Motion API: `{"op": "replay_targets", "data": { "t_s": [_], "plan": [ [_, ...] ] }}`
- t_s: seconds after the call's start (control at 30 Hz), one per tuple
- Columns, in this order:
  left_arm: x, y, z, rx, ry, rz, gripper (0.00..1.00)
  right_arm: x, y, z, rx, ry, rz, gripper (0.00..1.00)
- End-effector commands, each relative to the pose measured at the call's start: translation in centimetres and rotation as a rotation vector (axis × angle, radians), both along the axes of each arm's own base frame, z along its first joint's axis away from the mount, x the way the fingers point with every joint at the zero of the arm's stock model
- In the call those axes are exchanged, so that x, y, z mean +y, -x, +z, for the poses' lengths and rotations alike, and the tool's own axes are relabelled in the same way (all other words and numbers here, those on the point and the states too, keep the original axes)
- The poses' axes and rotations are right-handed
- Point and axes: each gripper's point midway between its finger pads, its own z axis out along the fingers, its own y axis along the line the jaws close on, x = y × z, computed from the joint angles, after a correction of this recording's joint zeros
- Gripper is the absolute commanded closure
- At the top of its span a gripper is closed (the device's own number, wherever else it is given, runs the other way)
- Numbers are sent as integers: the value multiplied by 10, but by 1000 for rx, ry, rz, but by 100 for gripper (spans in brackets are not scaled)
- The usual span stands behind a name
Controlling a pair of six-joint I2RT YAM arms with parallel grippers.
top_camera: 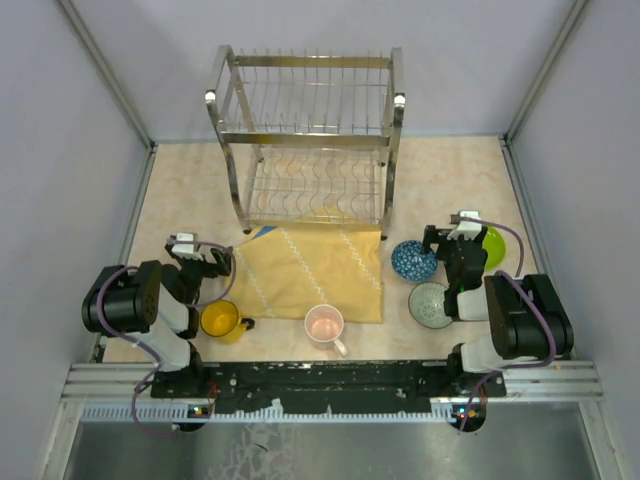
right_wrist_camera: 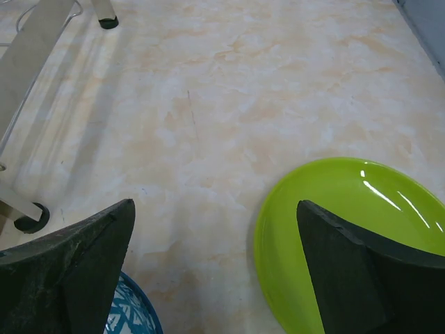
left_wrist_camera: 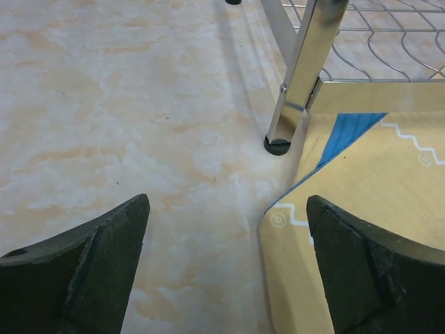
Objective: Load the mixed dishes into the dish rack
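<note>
The steel dish rack [top_camera: 305, 140] stands at the back with nothing on its shelves. In front of my left arm sits a yellow mug [top_camera: 220, 320], and a pale pink mug [top_camera: 325, 325] rests at the cloth's near edge. On the right lie a blue patterned bowl [top_camera: 413, 260], a grey-green bowl [top_camera: 432, 305] and a lime-green plate [top_camera: 493, 247]. My left gripper [top_camera: 226, 262] [left_wrist_camera: 228, 202] is open and holds nothing, low over the table before the rack's leg [left_wrist_camera: 295, 90]. My right gripper [top_camera: 449, 238] [right_wrist_camera: 215, 205] is open, hovering between the blue bowl [right_wrist_camera: 132, 313] and the plate [right_wrist_camera: 334, 216].
A yellow patterned cloth [top_camera: 315, 270] [left_wrist_camera: 368, 202] lies in front of the rack, its far edge reaching under the lower shelf. Grey walls close in the table on three sides. The arms' black base rail [top_camera: 320, 378] runs along the near edge.
</note>
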Motion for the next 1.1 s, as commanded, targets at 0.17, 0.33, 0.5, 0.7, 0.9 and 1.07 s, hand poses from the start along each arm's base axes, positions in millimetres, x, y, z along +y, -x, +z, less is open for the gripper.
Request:
{"op": "replay_targets", "data": {
  "t_s": [0.17, 0.33, 0.5, 0.7, 0.9, 1.07],
  "plan": [
    [-2, -24, 33, -108, -39, -39, 0, 1, -5, 21, -76, 8, 16, 0],
    [-3, -27, 33, -105, -45, -36, 0, 0, -6, 20, -72, 4, 9, 0],
    [-3, -29, 31, -91, -50, -21, 0, -1, -4, 34, -93, 6, -1, 0],
    [4, -23, 41, -127, -41, 26, 0, 0, 1, 62, -90, -1, -3, 0],
    [2, -22, 55, -126, -48, 15, 0, 7, 2, 92, -71, -9, 37, 0],
    [27, -20, 87, -159, 49, 182, 0, 11, 4, 117, -69, -28, 57, 0]
  ]
}}
